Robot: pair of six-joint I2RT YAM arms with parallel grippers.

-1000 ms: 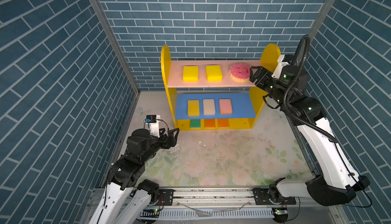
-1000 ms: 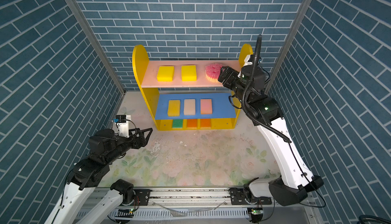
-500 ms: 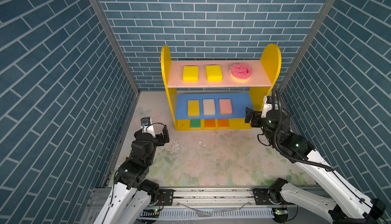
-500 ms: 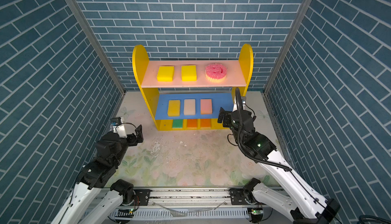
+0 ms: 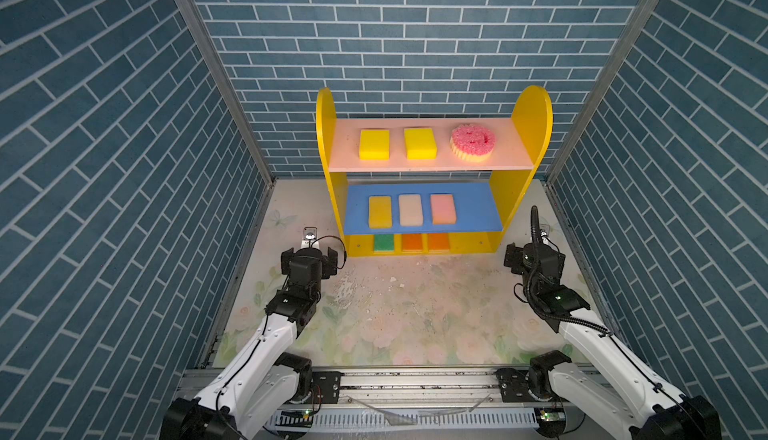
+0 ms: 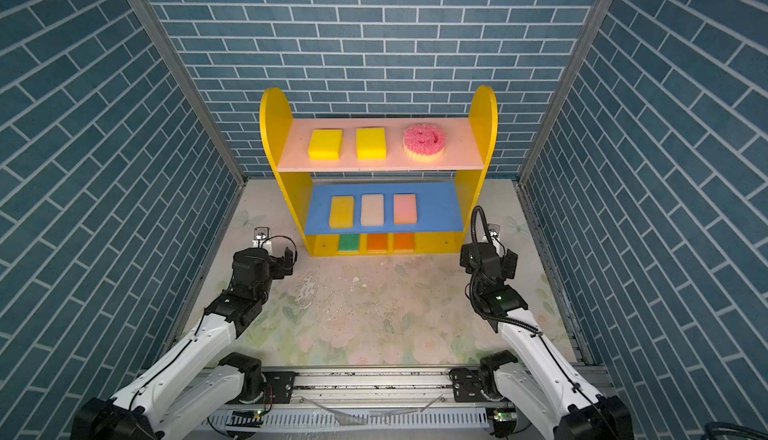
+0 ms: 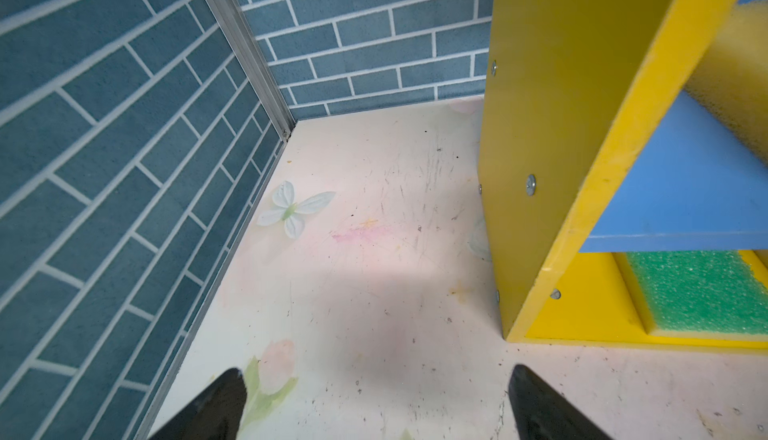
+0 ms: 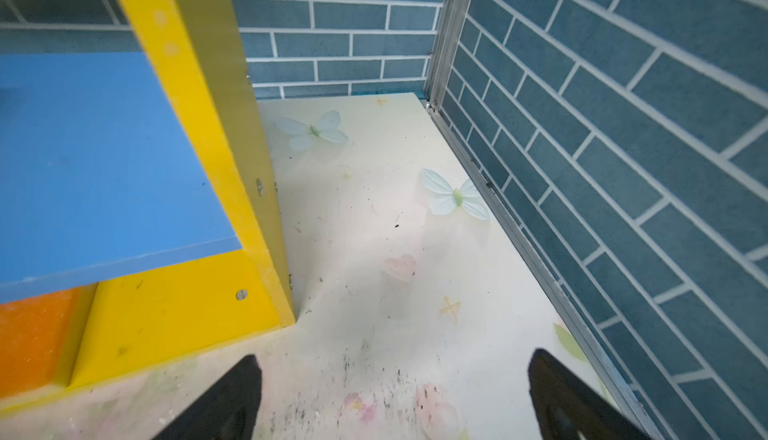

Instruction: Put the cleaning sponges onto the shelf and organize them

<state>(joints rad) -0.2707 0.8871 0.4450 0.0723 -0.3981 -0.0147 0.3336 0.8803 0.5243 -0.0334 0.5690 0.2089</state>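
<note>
- Apparently all nine sponges [image 5: 374, 144] lie on the shelf [image 5: 327, 135], none on the desk [image 5: 395, 317].
- Apart and empty, the left fingers [image 7: 216, 413] and right fingers [image 8: 230, 400] flank its front corners.

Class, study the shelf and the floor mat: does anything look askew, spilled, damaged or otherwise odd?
The sponges sit straight, three per level, on the shelf. Only the floral mat stands out: in front of the shelf its print is scuffed, with dark specks and pale crumbs scattered.
</note>
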